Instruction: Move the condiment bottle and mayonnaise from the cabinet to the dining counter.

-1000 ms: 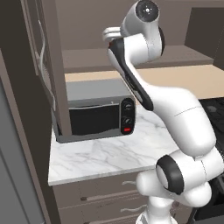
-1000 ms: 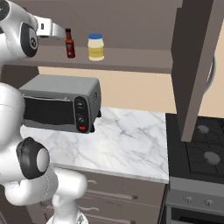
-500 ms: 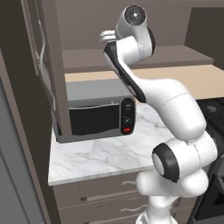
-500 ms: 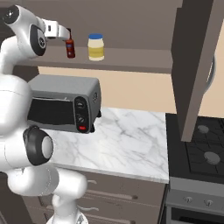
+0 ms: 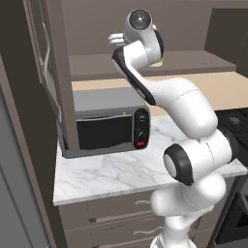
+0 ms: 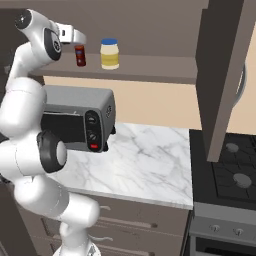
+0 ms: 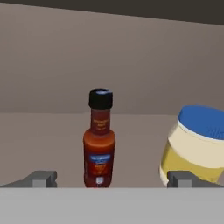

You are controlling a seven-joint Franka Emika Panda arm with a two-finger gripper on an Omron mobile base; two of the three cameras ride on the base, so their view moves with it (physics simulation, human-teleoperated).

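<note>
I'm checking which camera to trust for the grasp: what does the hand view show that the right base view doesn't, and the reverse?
Hand view alone: the condiment bottle's label, and the open gripper's fingertips straddling it.

Right base view alone: the toaster oven, the marble worktop, the stove and the open cabinet door.

Both: bottle and mayonnaise upright and apart on the cabinet shelf.

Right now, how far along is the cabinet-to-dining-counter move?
Done: the cabinet stands open. In hand: the open gripper is lined up on the condiment bottle, fingertips either side, no grasp yet. Left: both the bottle and the mayonnaise stand upright on the shelf, so both pickups and carries remain.
</note>
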